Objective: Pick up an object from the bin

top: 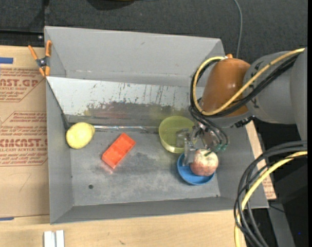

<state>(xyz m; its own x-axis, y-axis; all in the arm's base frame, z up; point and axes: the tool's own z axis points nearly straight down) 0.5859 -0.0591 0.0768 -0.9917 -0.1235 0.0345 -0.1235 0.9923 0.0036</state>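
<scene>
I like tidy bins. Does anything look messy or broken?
Nothing looks broken or spilled. The yellow ball and orange block lie apart; the apple sits on the blue dish beside the green bowl, by the tool.

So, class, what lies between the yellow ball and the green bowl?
The orange block, lying apart from both on the bin floor, in the camera view.

Grey metal bin [120,55] holds five things: one round yellow lemon [79,136] at nine o'clock, one orange plastic block [118,150], one yellow-green bowl [171,130], one blue dish [184,175], one reddish apple [205,163].
</scene>
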